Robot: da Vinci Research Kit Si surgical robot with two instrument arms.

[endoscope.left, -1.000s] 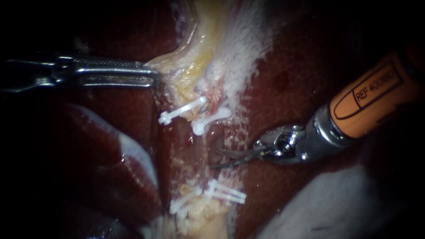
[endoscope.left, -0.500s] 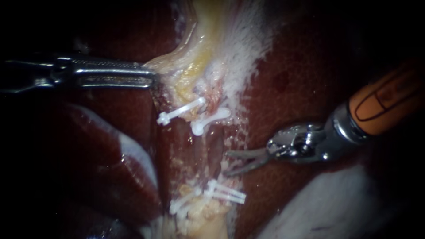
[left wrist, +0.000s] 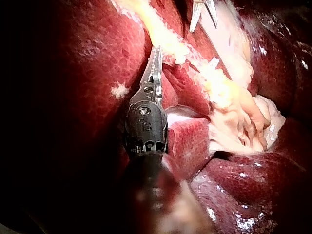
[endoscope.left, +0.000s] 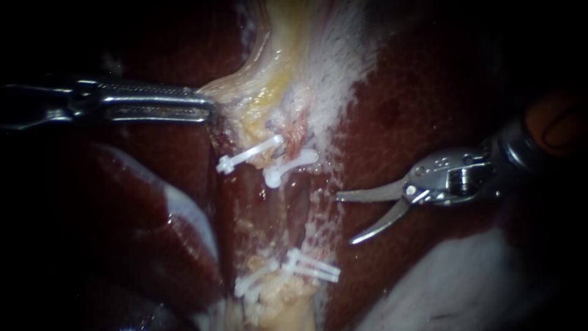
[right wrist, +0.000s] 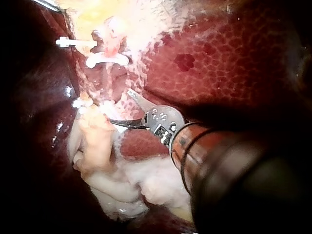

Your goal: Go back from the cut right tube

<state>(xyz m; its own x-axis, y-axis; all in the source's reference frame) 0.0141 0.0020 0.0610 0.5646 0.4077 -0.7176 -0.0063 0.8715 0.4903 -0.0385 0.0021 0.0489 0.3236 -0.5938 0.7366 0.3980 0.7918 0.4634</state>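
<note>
Two tubes in the middle are cut through between white clips: an upper pair [endoscope.left: 251,153] [endoscope.left: 291,164] and a lower group [endoscope.left: 315,267]. The right tube [endoscope.left: 299,202] shows a dark gap between its clips. My right instrument [endoscope.left: 344,219] has curved blades that stand open, just right of the tubes and touching nothing. In the right wrist view the open blades [right wrist: 119,106] lie beside the lower clips [right wrist: 80,103]. My left instrument [endoscope.left: 205,105] is shut on the edge of the yellowish tissue [endoscope.left: 263,92] above the upper clips, seen also in the left wrist view [left wrist: 156,54].
Dark red liver [endoscope.left: 404,92] surrounds the tubes on both sides. A pale whitish band [endoscope.left: 343,67] runs up along the yellowish tissue. Pale gallbladder tissue [endoscope.left: 465,288] lies at the lower right, and folds of it [right wrist: 126,180] lie under my right instrument.
My right instrument has drawn back to the right, away from the tubes, and its blades have spread wider. The left instrument and the clips have stayed in place.
</note>
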